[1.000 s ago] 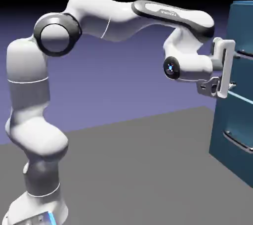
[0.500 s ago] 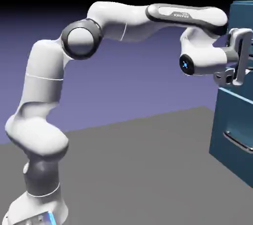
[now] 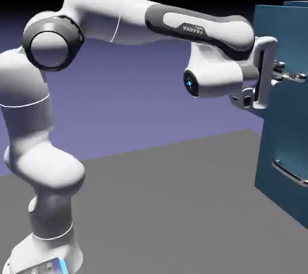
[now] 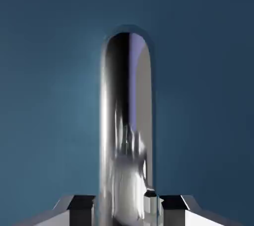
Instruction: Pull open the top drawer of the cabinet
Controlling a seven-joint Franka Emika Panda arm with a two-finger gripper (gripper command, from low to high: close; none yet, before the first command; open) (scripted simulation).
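Jaws now clamp drawer handle [image 4: 126, 130].

Place: a rendered simulation scene, not a real room
Evidence: flat grey table [image 3: 180, 194], plain blue-violet backdrop [image 3: 150, 98], smooth shading

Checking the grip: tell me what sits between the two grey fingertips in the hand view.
The top drawer's silver bar handle fills the gap between the gripper's fingertips, against the teal-blue drawer front.

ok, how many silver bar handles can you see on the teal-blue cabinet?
2. Upper silver bar handle sits between the fingers; lower silver bar handle shows near the exterior view's right edge. Cabinet partly cropped, more possible.
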